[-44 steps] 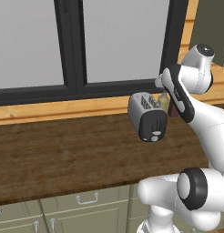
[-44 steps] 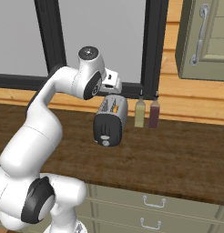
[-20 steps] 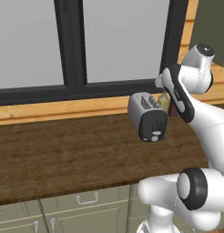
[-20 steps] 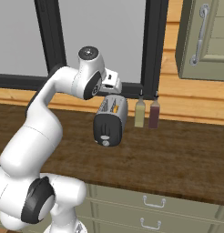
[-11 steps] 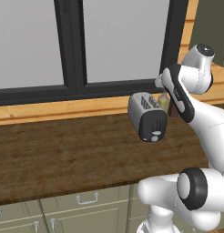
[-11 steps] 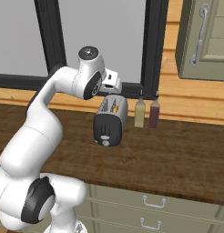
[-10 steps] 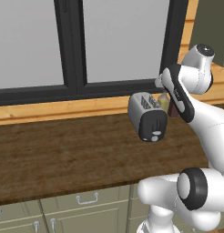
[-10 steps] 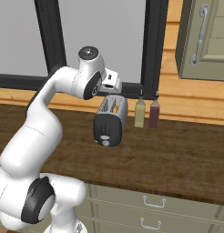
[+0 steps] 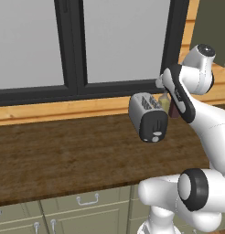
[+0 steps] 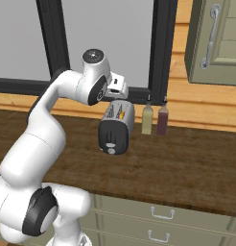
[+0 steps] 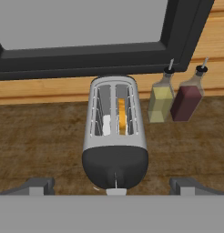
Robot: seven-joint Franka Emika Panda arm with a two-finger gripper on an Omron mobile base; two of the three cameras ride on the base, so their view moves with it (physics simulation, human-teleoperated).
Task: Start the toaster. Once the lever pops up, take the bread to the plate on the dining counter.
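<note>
Two claw point(image 11: 112, 185) fingers spread wide, empty, above toaster point(image 11: 114, 136)

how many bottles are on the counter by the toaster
2: a yellow bottle next to the toaster, and a dark red bottle just beyond it, both against the window ledge.

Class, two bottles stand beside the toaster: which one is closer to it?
The yellow-green bottle, standing right next to the toaster; the dark red bottle stands on its far side, farther from the toaster.

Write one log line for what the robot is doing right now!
stage: wait for lever to pop up | pincer: open, above toaster | bread: in right slot | lever: pushed down | bottles: beside toaster
</note>
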